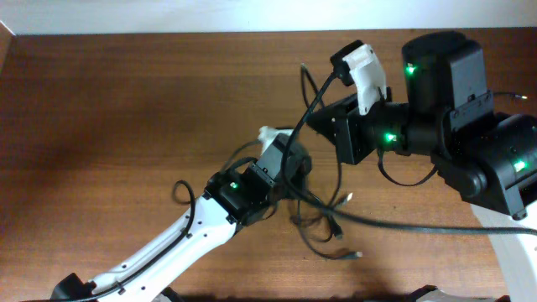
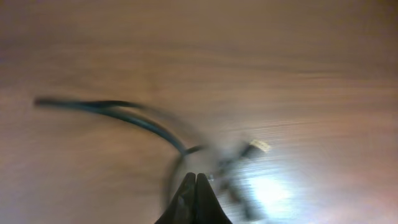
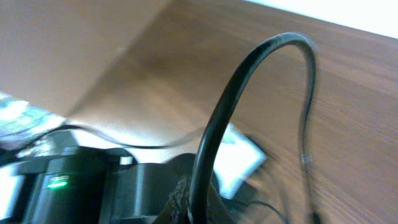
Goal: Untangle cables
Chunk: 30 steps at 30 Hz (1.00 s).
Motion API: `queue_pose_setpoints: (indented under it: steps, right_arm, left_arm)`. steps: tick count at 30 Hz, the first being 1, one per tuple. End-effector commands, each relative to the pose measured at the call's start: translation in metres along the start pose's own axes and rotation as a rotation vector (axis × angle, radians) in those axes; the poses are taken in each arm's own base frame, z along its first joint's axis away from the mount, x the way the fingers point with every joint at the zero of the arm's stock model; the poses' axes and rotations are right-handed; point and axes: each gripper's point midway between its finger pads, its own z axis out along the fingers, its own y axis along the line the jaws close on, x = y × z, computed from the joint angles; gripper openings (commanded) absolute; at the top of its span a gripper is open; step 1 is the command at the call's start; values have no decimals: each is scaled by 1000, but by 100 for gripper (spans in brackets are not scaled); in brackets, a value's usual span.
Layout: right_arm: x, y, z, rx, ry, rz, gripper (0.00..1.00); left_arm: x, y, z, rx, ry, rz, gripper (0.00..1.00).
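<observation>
Brown wood-grain counter [image 1: 101, 126] fills your view, with a pale wall [image 1: 168, 15] strip along its far edge. You have two arms. On the left arm [image 1: 168, 243] the jaws are pressed together; on the right arm [image 1: 453, 126] they clamp a raised loop of the cables [image 1: 336, 226]. One tangle lies centre-right, with two pale-tipped plugs [image 1: 348, 199] showing.

Robotics lab workstation, wooden table [image 1: 109, 109], white left arm [image 1: 168, 243], black right arm [image 1: 470, 143]
</observation>
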Motion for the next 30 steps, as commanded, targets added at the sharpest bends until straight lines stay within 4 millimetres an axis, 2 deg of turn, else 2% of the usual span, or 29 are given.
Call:
queue_pose_setpoints:
  steps: [1, 3, 5, 6, 8, 9, 10, 12, 13, 14, 15, 16, 18, 19, 21, 23, 25, 26, 29, 30]
  right_arm:
    - [-13, -66, -25, 418, -90, 30, 4]
    - [-20, -105, -50, 681, -157, 90, 4]
    - [-39, -113, -63, 760, -238, 53, 4]
    - [-46, -111, -65, 753, -268, 33, 4]
    - [-74, -100, -77, 727, -392, -10, 4]
    - [-91, -90, -83, 686, -473, -19, 4]
    - [-110, -76, -87, 617, -560, -37, 4]
    - [-134, -55, -90, 512, -661, -72, 4]
    - [-137, -50, -87, 480, -664, -83, 4]
    - [-136, -45, -82, 443, -653, -93, 4]
    - [-133, -38, -74, 387, -622, -108, 4]
    - [-129, -34, -69, 359, -601, -113, 4]
    - [-121, -36, -64, 358, -562, -103, 4]
    - [-115, -41, -61, 375, -535, -95, 4]
    - [-112, -52, -61, 432, -520, -77, 4]
    - [-118, -63, -64, 497, -545, -70, 4]
    - [-131, -69, -77, 603, -578, -204, 4]
    - [-137, -76, -88, 687, -597, -245, 4]
    - [-144, -122, -160, 1163, -670, -201, 4]
    - [-145, -130, -174, 1228, -681, -186, 4]
  left_arm:
    - [-5, 90, -10, -382, -35, -38, 0]
    - [0, 119, -17, -466, 14, -75, 0]
    - [-3, 127, -18, -479, 14, -101, 1]
    - [-4, 127, -18, -476, 11, -102, 11]
    - [-3, 124, -16, -460, 19, -105, 54]
    - [-1, 122, -15, -445, 31, -108, 86]
    - [1, 119, -14, -432, 41, -110, 99]
    - [4, 113, -12, -392, 63, -118, 99]
    - [7, 101, -8, -327, 91, -131, 99]
    - [11, 85, -3, -240, 125, -143, 99]
    - [8, 53, 2, -72, 149, -84, 99]
    - [2, 34, 3, 19, 131, -17, 99]
    - [-10, 9, 4, 108, 69, 50, 99]
    - [-12, 5, 6, 105, 49, 63, 99]
    - [-8, 10, 16, 66, 60, 70, 99]
    - [1, 17, 28, 33, 106, 68, 99]
    - [16, 28, 46, -16, 177, 64, 99]
    - [22, 32, 51, -31, 205, 62, 99]
    - [40, 44, 67, -81, 280, 58, 99]
    - [45, 48, 70, -97, 302, 57, 99]
